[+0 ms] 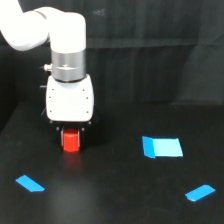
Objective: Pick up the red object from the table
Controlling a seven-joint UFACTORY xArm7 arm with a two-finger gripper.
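Observation:
The red object (71, 141) is a small red-orange stubby block on the black table (115, 200), left of the middle in the exterior view. My gripper (71, 136) hangs straight down from the white arm and sits directly over the block. The block lies between the two dark fingers, with its top just under the white gripper body. The fingers blend into the black table, so I cannot tell whether they press on the block. The block's base looks level with the table surface.
Flat blue patches lie on the table: a large one (162, 147) at the exterior view's right, a small one (200, 192) at the front right and a small one (30, 183) at the front left. A dark curtain hangs behind.

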